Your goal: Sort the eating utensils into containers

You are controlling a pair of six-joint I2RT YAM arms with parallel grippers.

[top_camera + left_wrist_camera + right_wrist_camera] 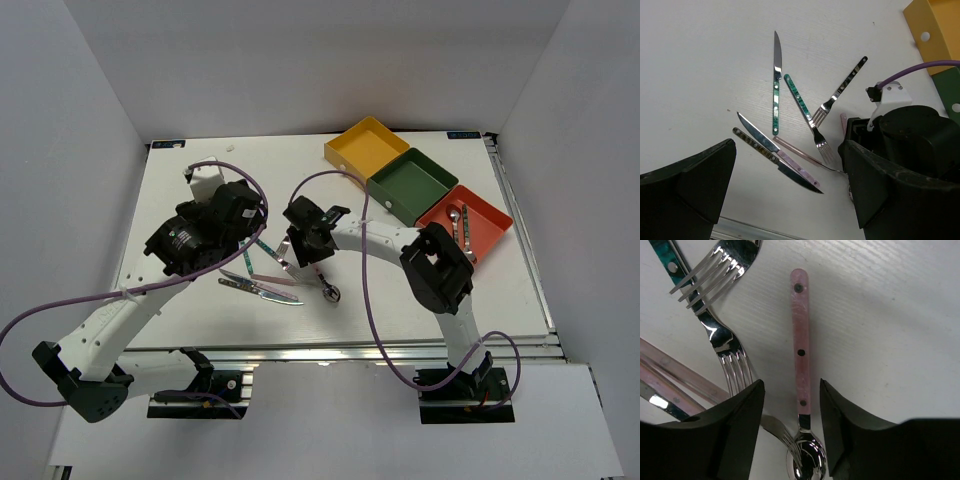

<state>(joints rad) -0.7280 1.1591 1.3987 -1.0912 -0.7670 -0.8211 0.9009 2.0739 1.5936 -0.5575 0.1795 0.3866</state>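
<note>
Spanning the scene was the white table (200, 190), with the yellow tray (352, 150), dark green tray (410, 180) and red-orange tray (490, 215) touching in a diagonal row at its far right, two spoons (458, 225) lying in the red-orange one. The left gripper (785, 170) hovered above mid-table, its jaws spread wide and holding nothing. The right gripper (791, 400) stood low over a pink-handled spoon (800, 340), jaws parted either side of the handle, gaps showing on both sides. Crossed forks (840, 90) and knives (775, 90) lay just beside it

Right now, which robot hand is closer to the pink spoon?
Right. The right gripper straddles the pink spoon, its handle between the open jaws. The left gripper hovers over the knives.
</note>
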